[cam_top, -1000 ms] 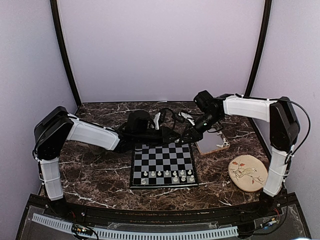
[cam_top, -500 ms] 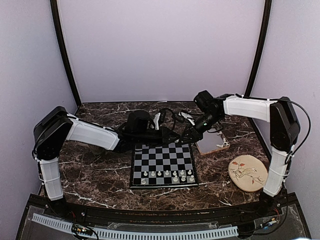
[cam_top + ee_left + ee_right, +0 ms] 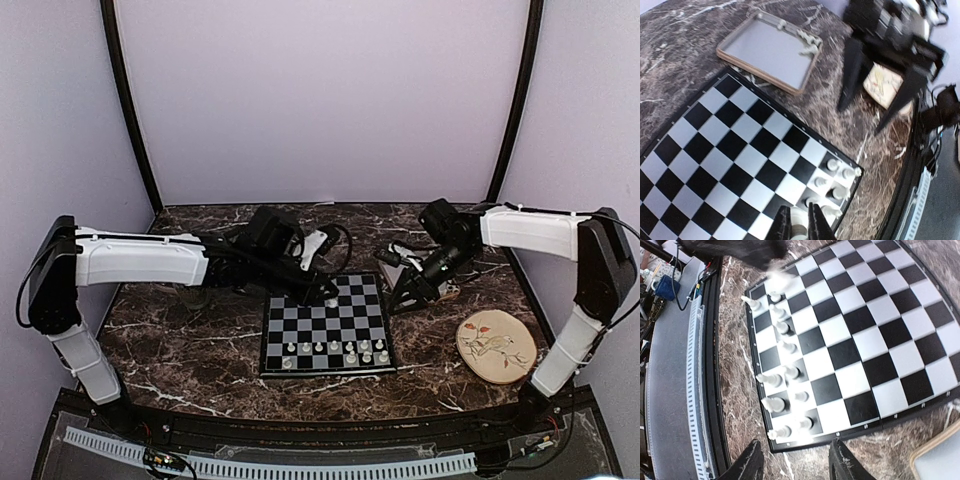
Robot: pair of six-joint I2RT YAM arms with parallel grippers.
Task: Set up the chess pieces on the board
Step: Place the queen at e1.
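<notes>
The tabletop (image 3: 200, 350) carries the board (image 3: 325, 320) at its centre. The tray (image 3: 765, 50) sits just off the board's far right corner, likely as the supply. Chess pieces (image 3: 335, 350) fill the board's near rows. The left arm (image 3: 140, 258) stretches low from the left, and the left gripper (image 3: 799, 225) is pinched narrow on one white piece (image 3: 799, 230) above the board. The right gripper (image 3: 796, 465) hangs wide and empty beside the tray.

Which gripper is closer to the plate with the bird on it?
Right. The right gripper hangs beside the grey tray, which lies next to the plate. The left gripper is over the board, farther away.
</notes>
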